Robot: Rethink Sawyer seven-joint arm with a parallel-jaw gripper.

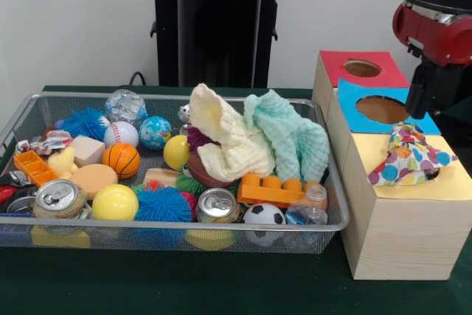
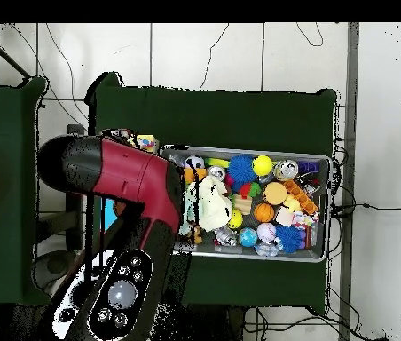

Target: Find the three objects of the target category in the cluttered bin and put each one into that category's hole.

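A crumpled white wrapper with red, yellow and blue dots (image 1: 409, 156) sits bunched on the yellow-topped box (image 1: 457, 182). It covers most of the round hole, and only a dark sliver of the hole (image 1: 434, 175) shows at its right. My gripper (image 1: 422, 107) hangs just above and behind this wrapper, apart from it. A second printed wrapper (image 1: 46, 142) lies at the far left of the wire mesh bin (image 1: 177, 97). In the overhead view my arm hides the boxes. The bin's rim (image 2: 326, 209) and a bit of the wrapper (image 2: 145, 140) show there.
A blue-topped box (image 1: 383, 108) and a red-topped box (image 1: 361, 68) stand behind the yellow one. The bin holds a cream cloth (image 1: 225, 142), a mint cloth (image 1: 291, 134), cans (image 1: 216, 204), several balls and an orange brick (image 1: 273, 191). The pedestal (image 1: 217, 27) stands behind.
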